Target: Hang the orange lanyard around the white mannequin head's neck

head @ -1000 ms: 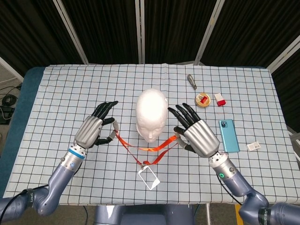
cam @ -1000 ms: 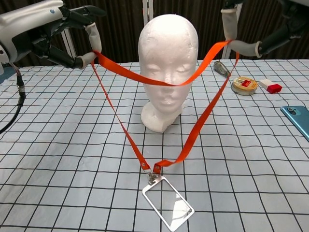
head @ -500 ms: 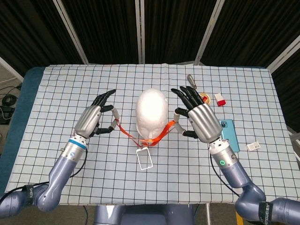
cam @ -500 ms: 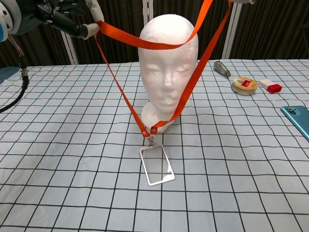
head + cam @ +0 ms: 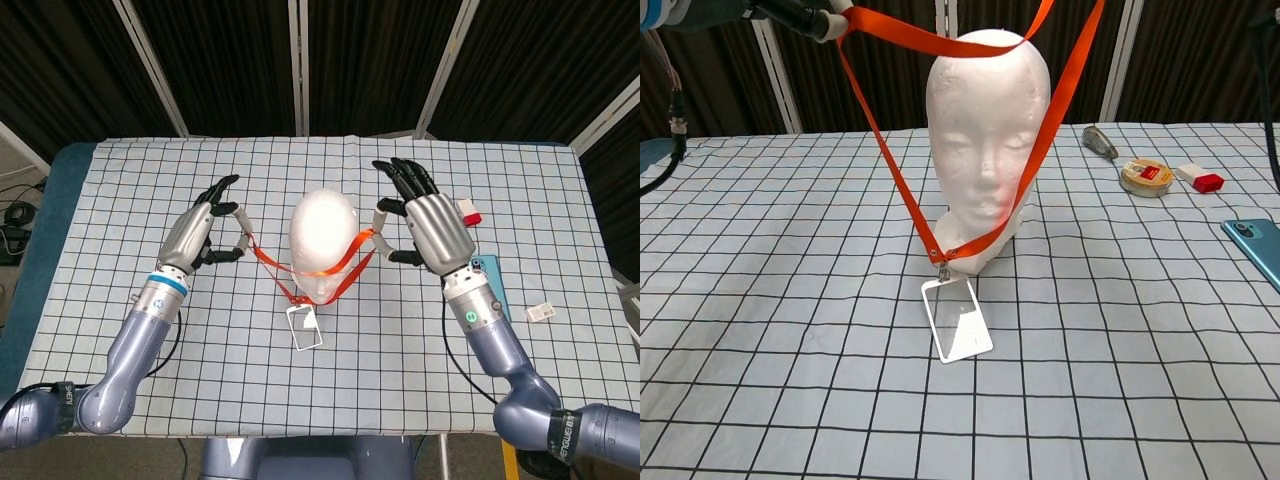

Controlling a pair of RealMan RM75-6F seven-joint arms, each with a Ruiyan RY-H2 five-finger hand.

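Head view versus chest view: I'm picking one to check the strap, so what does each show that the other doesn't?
Only the head view shows both hands whole, the left hand and right hand holding the lanyard up beside the mannequin head.

Only the chest view shows the face and the loop's top edge level with the crown.

Both show the badge holder and phone.

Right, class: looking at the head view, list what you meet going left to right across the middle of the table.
left hand → white mannequin head with the orange lanyard stretched over it → right hand → red and white block → blue phone → small white tag.
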